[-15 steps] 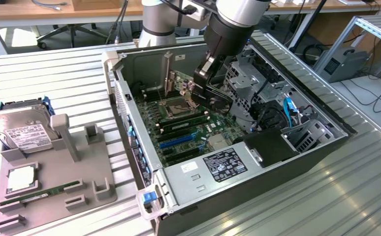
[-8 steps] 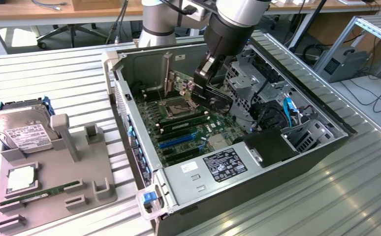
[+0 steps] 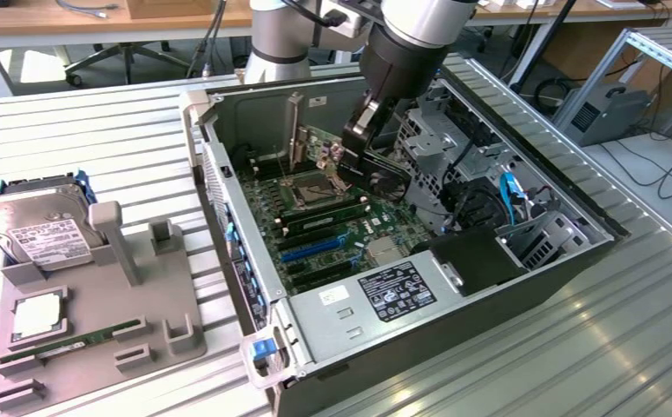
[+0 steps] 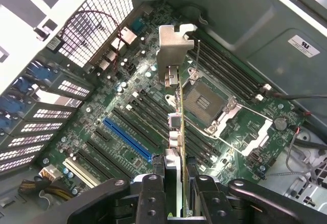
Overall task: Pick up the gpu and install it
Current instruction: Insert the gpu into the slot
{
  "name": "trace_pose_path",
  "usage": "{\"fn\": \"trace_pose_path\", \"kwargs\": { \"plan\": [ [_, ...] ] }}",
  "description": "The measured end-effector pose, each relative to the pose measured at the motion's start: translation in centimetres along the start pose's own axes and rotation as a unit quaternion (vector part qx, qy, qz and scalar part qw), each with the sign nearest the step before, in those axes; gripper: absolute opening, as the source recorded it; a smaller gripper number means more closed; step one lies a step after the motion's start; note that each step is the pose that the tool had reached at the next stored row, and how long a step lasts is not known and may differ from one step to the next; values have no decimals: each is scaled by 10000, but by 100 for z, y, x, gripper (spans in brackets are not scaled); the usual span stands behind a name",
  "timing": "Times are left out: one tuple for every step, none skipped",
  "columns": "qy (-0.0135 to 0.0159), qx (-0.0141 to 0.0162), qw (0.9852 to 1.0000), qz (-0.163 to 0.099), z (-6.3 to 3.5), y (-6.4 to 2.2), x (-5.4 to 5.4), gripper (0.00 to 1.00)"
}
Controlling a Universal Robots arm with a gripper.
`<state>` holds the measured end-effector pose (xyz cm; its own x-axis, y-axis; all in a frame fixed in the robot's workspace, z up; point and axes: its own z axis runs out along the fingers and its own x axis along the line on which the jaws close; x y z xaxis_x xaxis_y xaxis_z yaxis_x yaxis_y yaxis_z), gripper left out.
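My gripper (image 3: 355, 139) hangs inside the open computer case (image 3: 255, 287), shut on the gpu (image 3: 312, 143). The gpu is a thin dark card, held on edge above the motherboard (image 3: 342, 230). In the wrist view the gpu (image 4: 177, 111) runs edge-on away from my gripper (image 4: 177, 196), its silver bracket (image 4: 171, 50) at the far end. Both black fingers (image 4: 152, 198) press on its faces. Below the card lie the CPU socket (image 4: 204, 101) and the long black slots, with the blue slot (image 4: 127, 139) off to one side. I cannot tell whether the card's lower edge touches a slot.
The metal drive cage (image 3: 435, 139) stands close beside my arm, and the power supply (image 3: 394, 291) sits at the case's near end. On the exterior view's left, a grey tray (image 3: 174, 339) holds a hard drive (image 3: 35, 230), a processor chip (image 3: 37, 317) and a green memory stick (image 3: 69, 340).
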<state>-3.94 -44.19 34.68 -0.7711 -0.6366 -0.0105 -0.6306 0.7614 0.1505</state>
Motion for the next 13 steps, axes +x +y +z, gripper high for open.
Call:
{"fn": "trace_pose_path", "kwargs": {
  "plan": [
    [1, 0, 10000, -8, 0, 0, 0, 27],
    [2, 0, 10000, -14, 0, 0, 0, 27],
    [4, 0, 10000, -22, 0, 0, 0, 27],
    [5, 0, 10000, -30, 0, 0, 0, 27],
    [6, 0, 10000, -37, 0, 0, 0, 27],
    [7, 0, 10000, -45, 0, 0, 0, 27],
    [8, -1, 10000, -52, 0, 0, 0, 27],
    [9, -1, 10000, -59, 0, 0, 0, 27],
    [10, -1, 10000, -68, 0, 0, 0, 27],
    [12, -1, 10000, -78, 0, 0, 0, 27],
    [13, -1, 10000, -84, 0, 0, 0, 27],
    [15, -1, 10000, -94, 0, 0, 0, 27],
    [16, -1, 9999, -101, 0, 0, 0, 27]
  ]
}}
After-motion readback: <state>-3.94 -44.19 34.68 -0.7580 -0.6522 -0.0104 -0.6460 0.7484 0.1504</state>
